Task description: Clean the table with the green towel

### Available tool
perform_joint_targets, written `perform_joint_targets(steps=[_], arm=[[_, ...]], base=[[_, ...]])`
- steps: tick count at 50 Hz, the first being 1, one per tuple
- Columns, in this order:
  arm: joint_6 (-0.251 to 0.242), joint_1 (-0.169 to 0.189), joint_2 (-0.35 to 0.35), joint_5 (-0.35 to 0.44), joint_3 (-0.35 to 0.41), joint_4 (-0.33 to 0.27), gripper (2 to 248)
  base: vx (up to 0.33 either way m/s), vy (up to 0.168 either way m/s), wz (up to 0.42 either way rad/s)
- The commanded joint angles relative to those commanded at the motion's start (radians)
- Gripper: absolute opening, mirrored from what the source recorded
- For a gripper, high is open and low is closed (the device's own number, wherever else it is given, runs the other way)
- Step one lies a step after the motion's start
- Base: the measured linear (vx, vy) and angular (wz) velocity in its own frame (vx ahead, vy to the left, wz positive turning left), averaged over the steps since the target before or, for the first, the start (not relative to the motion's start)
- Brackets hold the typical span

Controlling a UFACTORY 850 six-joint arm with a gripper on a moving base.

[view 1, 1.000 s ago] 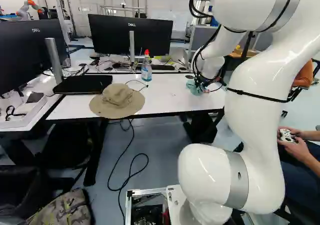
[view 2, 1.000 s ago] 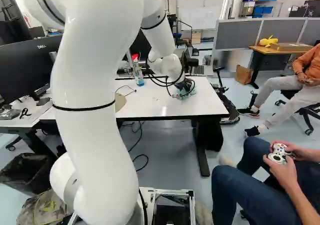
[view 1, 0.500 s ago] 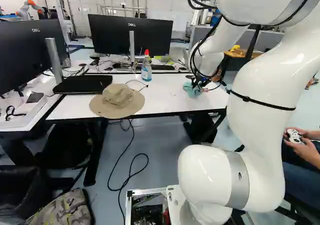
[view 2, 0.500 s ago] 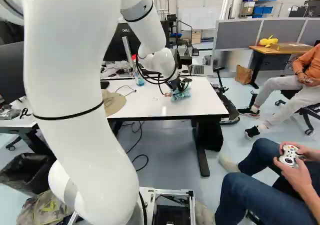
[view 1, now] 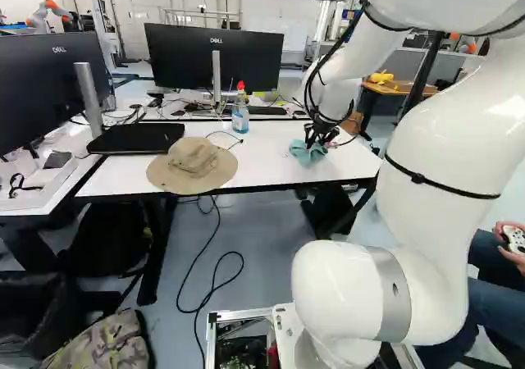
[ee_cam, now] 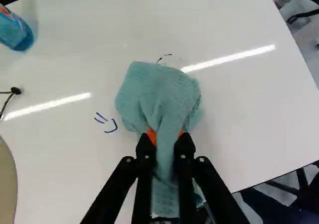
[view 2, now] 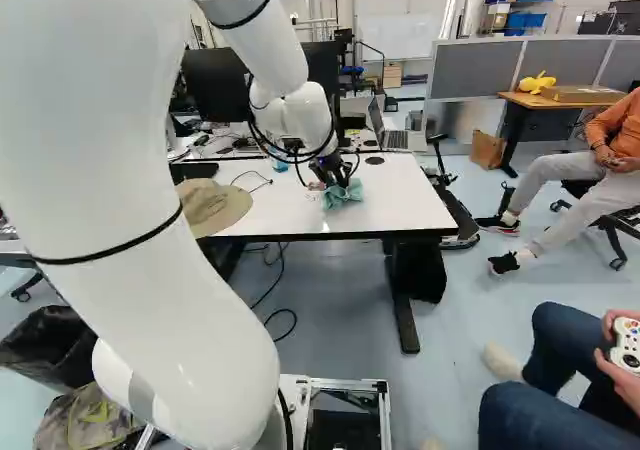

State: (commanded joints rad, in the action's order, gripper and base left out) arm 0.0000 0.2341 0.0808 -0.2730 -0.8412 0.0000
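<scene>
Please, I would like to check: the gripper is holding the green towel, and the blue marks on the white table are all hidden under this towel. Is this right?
Not quite: the blue marks are not hidden; the wrist view shows them uncovered on the white table, beside the green towel. The gripper is indeed holding the towel.

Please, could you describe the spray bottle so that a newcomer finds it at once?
In the left base view, find the white table before the central black monitor. The spray bottle stands near its far edge, beyond the tan hat. Unlike hat and green towel, it is upright, with a red top.
</scene>
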Motion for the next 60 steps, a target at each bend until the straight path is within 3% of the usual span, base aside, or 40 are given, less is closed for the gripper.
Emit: perform_joint_targets(steps=[16,31,60], arm=[[0.000,-0.006,-0.043,-0.087,0.017,0.000,51],[0.000,0.000,-0.028,-0.090,0.001,0.000,51],[0.000,0.063,0.125,0.062,-0.123,0.000,51]], base=[[0.000,0.000,0.000],[0.000,0.000,0.000],[0.000,0.000,0.000]])
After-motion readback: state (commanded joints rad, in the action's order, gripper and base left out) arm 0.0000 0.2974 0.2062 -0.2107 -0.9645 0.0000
